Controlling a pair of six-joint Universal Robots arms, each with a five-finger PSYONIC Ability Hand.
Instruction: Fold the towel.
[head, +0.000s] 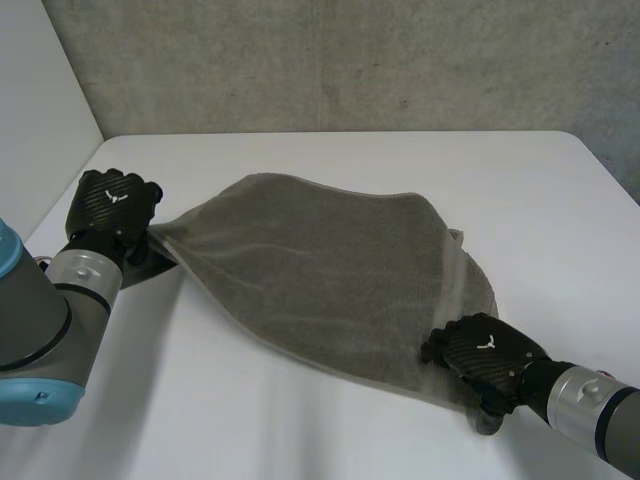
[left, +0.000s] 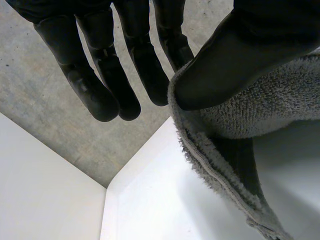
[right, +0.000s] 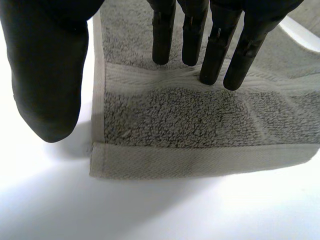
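Note:
A grey towel (head: 330, 270) lies spread slantwise across the white table (head: 250, 420). My left hand (head: 112, 200) holds the towel's far left corner a little above the table. In the left wrist view its thumb (left: 240, 55) clamps the towel's hem (left: 260, 100) while the fingers (left: 100, 75) stay straight and bare. My right hand (head: 480, 352) rests on the towel's near right corner. Its straight fingers (right: 215, 55) press down on the woven band of the towel (right: 200, 120), close to the hem. Its thumb (right: 47, 75) hangs over bare table beside the towel's edge.
A grey concrete wall (head: 350, 60) runs behind the table, and a white panel (head: 40, 100) stands at the left. Bare tabletop lies in front of the towel and along the far edge (head: 330, 135).

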